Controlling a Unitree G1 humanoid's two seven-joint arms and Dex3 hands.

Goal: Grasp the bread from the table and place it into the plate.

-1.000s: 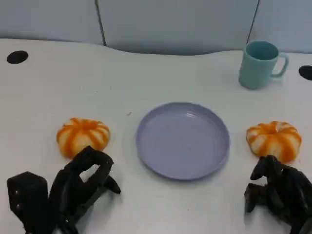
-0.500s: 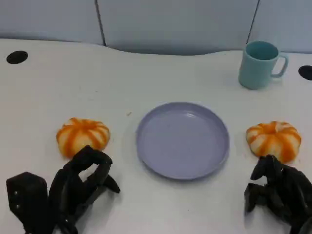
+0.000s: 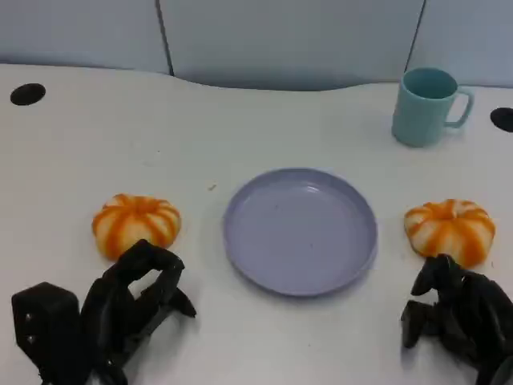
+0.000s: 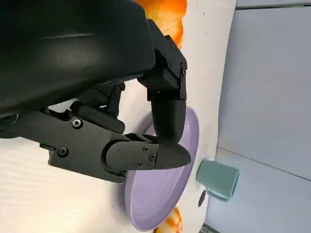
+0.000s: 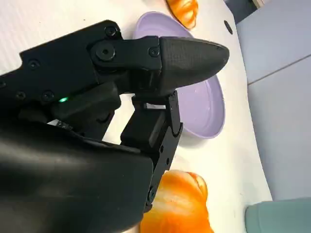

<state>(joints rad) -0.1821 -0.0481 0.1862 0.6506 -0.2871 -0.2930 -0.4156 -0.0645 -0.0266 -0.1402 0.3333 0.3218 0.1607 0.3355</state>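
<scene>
Black screw-studded right hand, green light.

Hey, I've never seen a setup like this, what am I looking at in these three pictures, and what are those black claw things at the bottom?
Those black things are the two hands of a humanoid robot at a white table. One picture looks down from its head: its left hand is at the lower left and its right hand at the lower right. The other two come from cameras at each wrist, so they look tilted and show that hand up close. On the table lie a purple plate, an orange-and-white striped bread just beyond the left hand, a second bread just beyond the right hand, and a teal mug farther back. Both hands have their fingers curled and hold nothing.
</scene>
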